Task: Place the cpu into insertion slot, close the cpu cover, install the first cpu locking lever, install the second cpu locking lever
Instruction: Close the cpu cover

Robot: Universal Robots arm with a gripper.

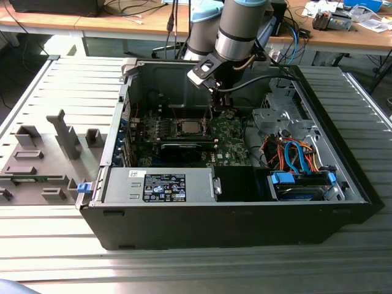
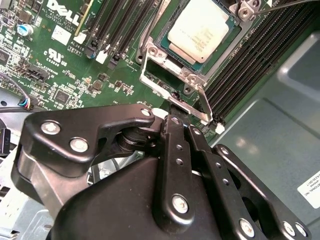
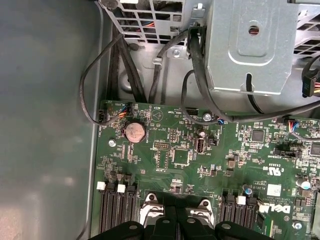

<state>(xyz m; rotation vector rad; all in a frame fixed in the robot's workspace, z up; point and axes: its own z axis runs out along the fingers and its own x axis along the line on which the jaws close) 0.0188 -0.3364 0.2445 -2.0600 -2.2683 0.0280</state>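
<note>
arm reaches down into the open computer case [image 1: 202, 214] on the slatted counter [image 1: 55, 257]. the gripper [image 2: 173, 107] hangs low over the green board [image 3: 165, 150], its tip at the near edge of the cpu cover [image 2: 155, 84]; can't tell whether it touches the metal. fingers [image 3: 167, 225] look pressed together with a thin seam between them, and nothing i can make out in the pinch. the cpu [image 2: 200, 27] lies flat in the insertion slot [image 1: 176, 127], silver top up, with the cover frame raised open beside it. a wire lever [image 2: 204, 102] runs just beside the fingertip. handling, as i judge it: the cpu is light, thin and stiff with a slick top, best taken by opposite edges, since the contacts beneath are likely fragile. the cover is stiff sheet metal on a hinge, so a push at its free edge should do. the lever looks springy and small to catch. the second wrist view gives the socket and lever close up. the first wrist view gives the coin cell [image 3: 134, 132], cables and grey drive cage [image 3: 250, 45]. the exterior view places the whole case.
</note>
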